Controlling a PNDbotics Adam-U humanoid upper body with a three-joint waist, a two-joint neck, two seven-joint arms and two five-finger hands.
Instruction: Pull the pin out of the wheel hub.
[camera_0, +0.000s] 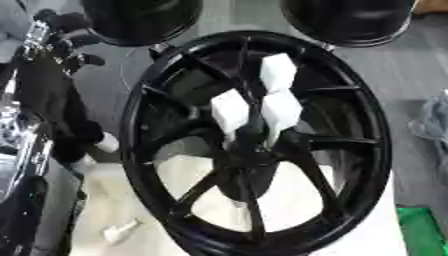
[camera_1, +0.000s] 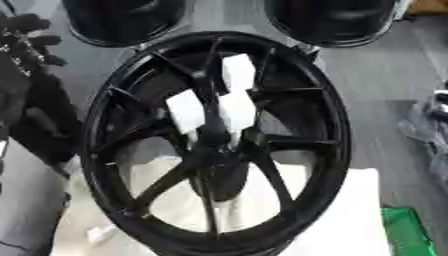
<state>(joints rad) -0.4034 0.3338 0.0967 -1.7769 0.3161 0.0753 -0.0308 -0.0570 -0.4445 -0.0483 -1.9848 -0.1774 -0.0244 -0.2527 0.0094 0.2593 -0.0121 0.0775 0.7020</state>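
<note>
1. Evidently the black wheel hub (camera_0: 254, 145) lies flat, so that its spoked face turns toward the head camera and the centre can be reached from above.
2. It lies on a white sheet or pad (camera_0: 367, 220) that covers the table, which I judge is there to spare the rim and keep it from sliding.
3. Three white block-shaped pins (camera_0: 278, 72) stick out near the centre, between the spokes: one high, two lower and side by side. These are the task's thing, and all look seated, but one other pin is out already.
4. The left hand (camera_0: 66, 37) shows at the upper left, well apart from the wheel, its dark fingers curled and holding nothing.
5. The right hand shows in neither view.
6. A small white piece (camera_0: 118, 231) lies on the sheet just beside the rim's lower left; it looks to be the pin that is out.
</note>
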